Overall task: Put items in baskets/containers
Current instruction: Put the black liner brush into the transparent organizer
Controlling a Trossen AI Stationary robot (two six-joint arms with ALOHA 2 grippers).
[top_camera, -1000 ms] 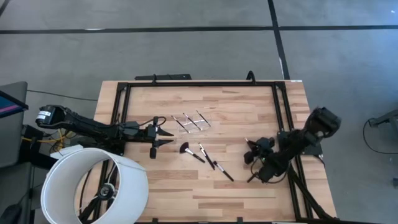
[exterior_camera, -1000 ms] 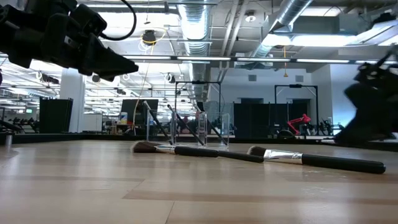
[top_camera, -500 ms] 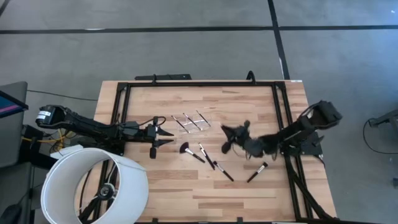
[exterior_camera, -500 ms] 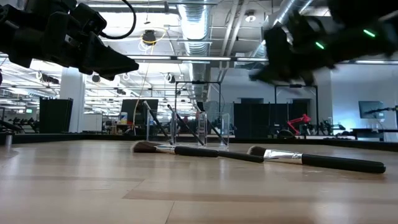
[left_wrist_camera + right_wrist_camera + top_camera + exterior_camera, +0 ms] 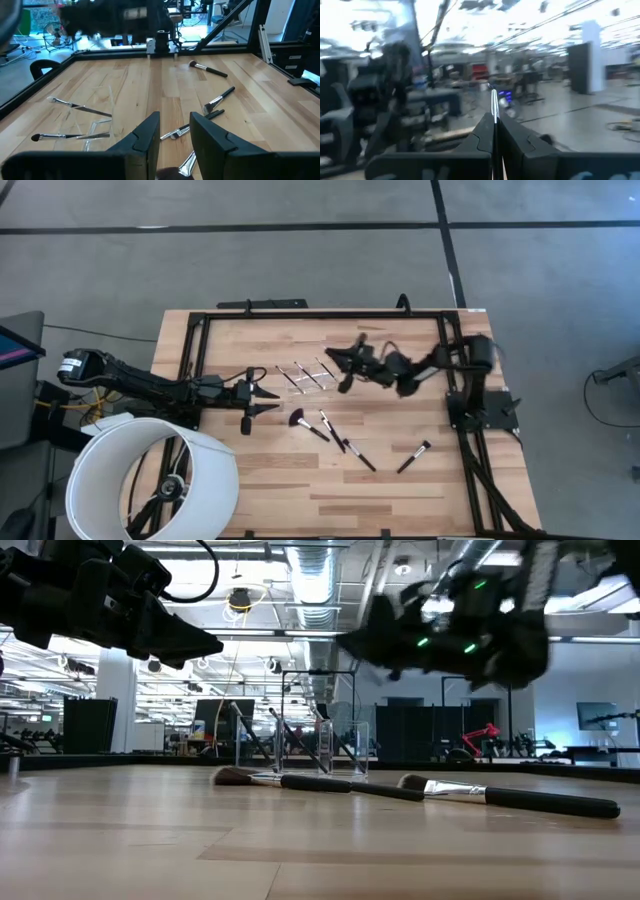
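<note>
Right gripper (image 5: 494, 131) pinches a thin brush (image 5: 493, 107) lengthwise, tip pointing ahead; left gripper (image 5: 175, 131) hangs part-spread.

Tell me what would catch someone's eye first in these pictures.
Probably the right arm stretched across the table's far side, its hand shut on a thin brush beside the clear tray that already holds brushes. Next, the big white cylinder at the near left corner, with the left hand hovering beside it. Loose brushes lie mid-table.
</note>
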